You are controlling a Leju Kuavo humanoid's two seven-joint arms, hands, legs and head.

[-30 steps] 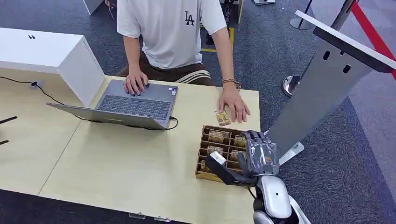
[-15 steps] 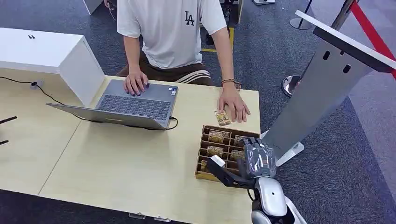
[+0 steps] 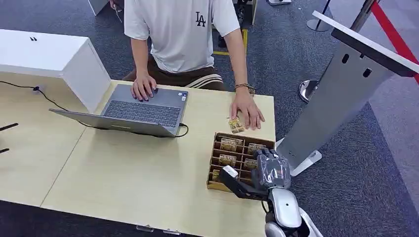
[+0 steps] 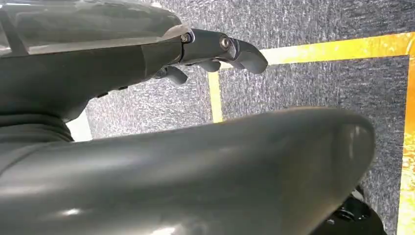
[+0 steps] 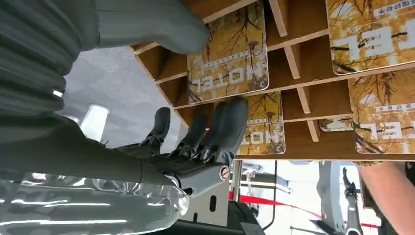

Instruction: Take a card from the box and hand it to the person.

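Having been lowered onto the box (image 3: 240, 150), the right hand (image 3: 269, 168) is spread over the cards (image 5: 230, 58); nothing is pinched yet.

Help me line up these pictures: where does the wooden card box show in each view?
Head view: the card box sits near the table's right edge, in front of the person, under the right hand.
Right wrist view: the card box fills the upper right, its dividers and cards seen close.
Left wrist view: not in it.
Shared landmark: the right hand, fingers at the compartments.
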